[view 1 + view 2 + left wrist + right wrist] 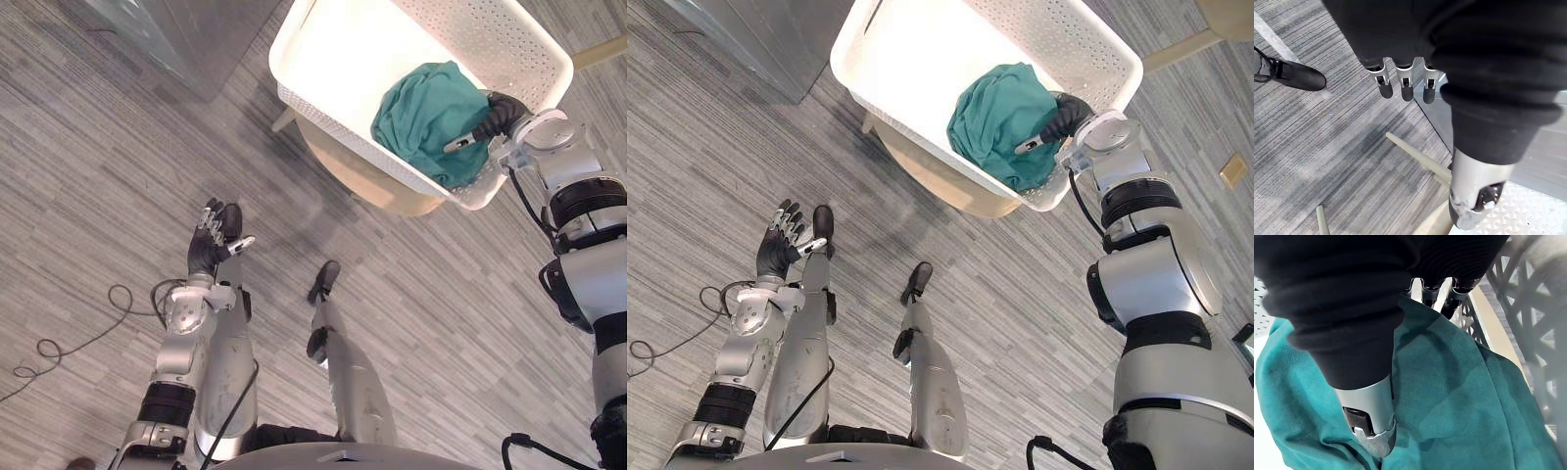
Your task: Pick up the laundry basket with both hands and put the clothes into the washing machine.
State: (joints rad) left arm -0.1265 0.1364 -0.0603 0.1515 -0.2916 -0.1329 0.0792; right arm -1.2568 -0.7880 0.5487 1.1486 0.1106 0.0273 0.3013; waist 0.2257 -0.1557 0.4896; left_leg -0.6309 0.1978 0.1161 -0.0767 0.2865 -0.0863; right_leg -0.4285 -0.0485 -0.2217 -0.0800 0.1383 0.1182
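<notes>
Left hand [214, 240] at eight o'clock, spread wide above floor [98, 147]; right hand [498, 115] at two o'clock on green cloth [426, 113] inside basket [338, 59], grasp impossible to tell; its wrist view adds lattice wall [1520, 303] beside cloth.

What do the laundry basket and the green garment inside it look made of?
Laundry basket: apparently white moulded plastic, smooth, slightly glossy, its walls pierced with small holes. Green garment: soft matte cloth, judging by its loose folds and creases; the fibre cannot be told.
</notes>
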